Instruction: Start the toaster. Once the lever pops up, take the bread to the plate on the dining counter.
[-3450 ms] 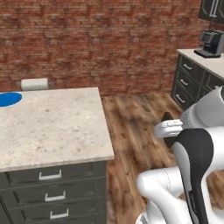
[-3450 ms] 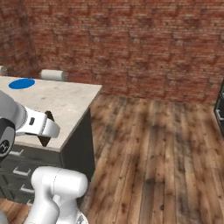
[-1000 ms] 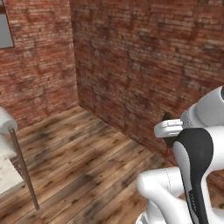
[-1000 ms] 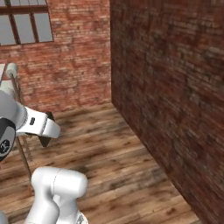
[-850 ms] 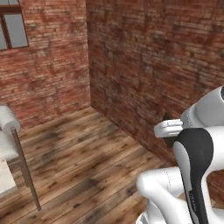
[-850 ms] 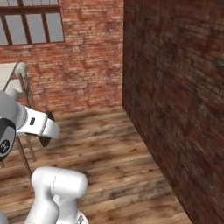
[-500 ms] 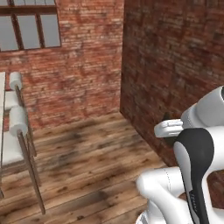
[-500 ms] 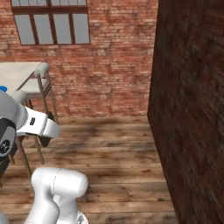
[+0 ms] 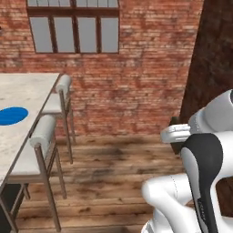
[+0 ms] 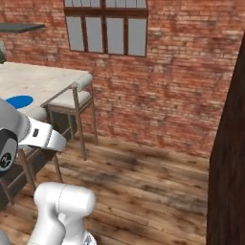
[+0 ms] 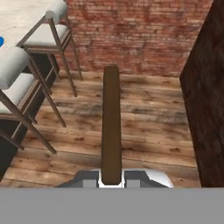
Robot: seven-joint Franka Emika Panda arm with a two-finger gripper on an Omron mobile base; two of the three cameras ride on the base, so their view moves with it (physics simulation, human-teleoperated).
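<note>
Swinging round, we brought the blue plate [image 9: 12, 115] and tabletop [image 9: 27, 93] into view; our fingers [image 11: 93, 178] apparently gripped the bread [image 11: 111, 127].

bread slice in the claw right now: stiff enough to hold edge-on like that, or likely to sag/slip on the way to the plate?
The bread stands straight out from the claw with no visible droop, so it is probably stiff. It looks thin, so probably light. It is pinched only across its middle, so a hard jolt might pivot it before the plate.
</note>
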